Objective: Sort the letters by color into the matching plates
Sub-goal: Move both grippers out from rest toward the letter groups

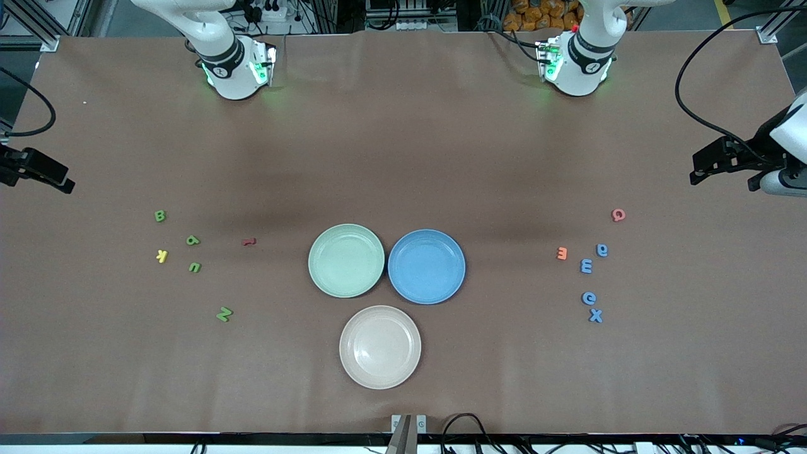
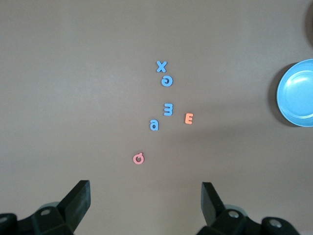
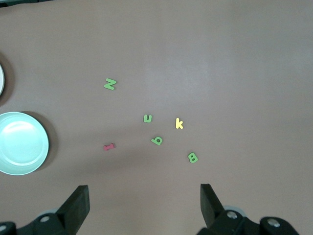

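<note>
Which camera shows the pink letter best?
The left wrist view: the pink letter lies close and plain beside the blue letters. The front view shows it small; the right wrist view does not show it.

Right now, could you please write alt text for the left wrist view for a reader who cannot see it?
Four blue letters lie clustered on the brown table with an orange letter and a pink letter beside them. The blue plate sits empty at the frame's edge, and the left gripper hangs above, fingers open.
</note>
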